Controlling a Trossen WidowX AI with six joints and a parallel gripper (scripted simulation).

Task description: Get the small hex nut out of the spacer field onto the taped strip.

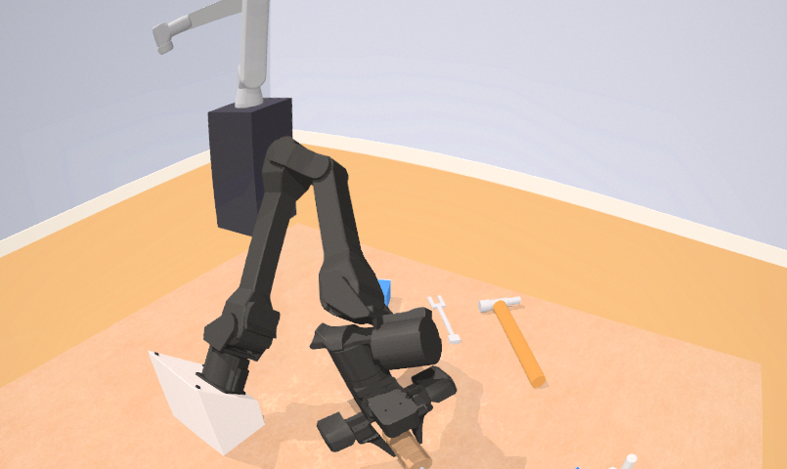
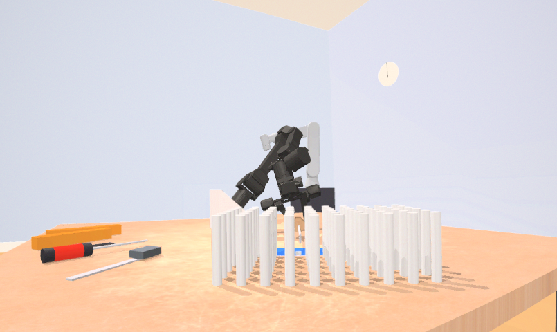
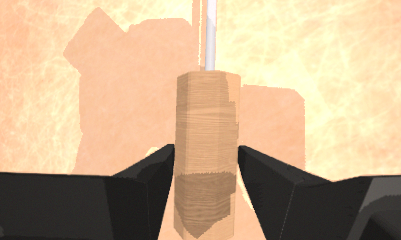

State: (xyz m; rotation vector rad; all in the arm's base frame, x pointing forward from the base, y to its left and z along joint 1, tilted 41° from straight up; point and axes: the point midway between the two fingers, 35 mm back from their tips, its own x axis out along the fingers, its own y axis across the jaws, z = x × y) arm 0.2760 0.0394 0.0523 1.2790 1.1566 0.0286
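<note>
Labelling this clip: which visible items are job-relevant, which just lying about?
Job:
- wooden-handled tool, in the end effector
- standing spacers
- blue strip

Lying about:
- hammer
- white two-pronged tool
- red-black screwdriver

- A workshop or robotics lab is suggested; which of the two cannot be told.
- Hand tools are laid out: a claw hammer and a screwdriver.
- A robot arm is mounted by the tabletop.
- A second, grey arm is carried on a dark pedestal.

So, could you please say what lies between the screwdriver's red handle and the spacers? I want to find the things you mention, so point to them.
The exterior view shows a flat metal tool (image 2: pixel 144 252) with a grey block.
</note>
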